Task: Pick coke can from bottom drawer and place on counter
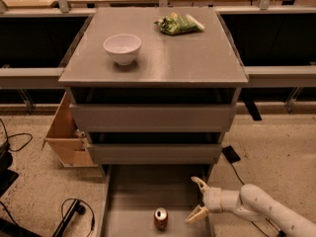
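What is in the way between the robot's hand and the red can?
Nothing that shows. The gripper, open, hangs over the right side of the bottom drawer, and only bare drawer floor lies between it and the upright coke can.

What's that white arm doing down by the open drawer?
The robot's gripper is low over the pulled-out bottom drawer, fingers spread open, beside an upright coke can that it is not yet touching. The counter above holds a white bowl and a green snack bag.

One seemingly raised camera looks down at counter [168,58]; jaws lower right.
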`<state>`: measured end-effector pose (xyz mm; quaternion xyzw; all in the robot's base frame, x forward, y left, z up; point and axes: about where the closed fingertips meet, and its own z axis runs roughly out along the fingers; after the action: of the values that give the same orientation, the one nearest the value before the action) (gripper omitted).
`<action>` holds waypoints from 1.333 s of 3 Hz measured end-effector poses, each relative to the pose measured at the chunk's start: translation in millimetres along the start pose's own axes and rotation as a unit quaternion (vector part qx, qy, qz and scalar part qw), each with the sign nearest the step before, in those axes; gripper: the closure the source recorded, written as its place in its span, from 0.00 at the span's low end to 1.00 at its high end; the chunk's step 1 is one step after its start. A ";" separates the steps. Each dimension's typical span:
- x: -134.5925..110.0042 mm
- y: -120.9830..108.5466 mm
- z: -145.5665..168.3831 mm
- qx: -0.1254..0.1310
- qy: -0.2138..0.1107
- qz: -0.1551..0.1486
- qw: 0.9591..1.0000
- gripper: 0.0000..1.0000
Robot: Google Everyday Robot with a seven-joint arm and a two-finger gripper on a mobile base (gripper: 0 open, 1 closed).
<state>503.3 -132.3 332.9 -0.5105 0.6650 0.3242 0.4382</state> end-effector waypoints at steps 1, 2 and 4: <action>12.5 -1.0 24.0 -0.011 0.000 -0.004 1.000 0.00; 37.0 2.7 60.9 -0.037 -0.011 -0.009 0.999 0.00; 86.8 20.4 120.5 -0.084 -0.031 0.015 0.996 0.00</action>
<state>505.8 -55.3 204.3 -0.5254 0.6290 0.4008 0.4094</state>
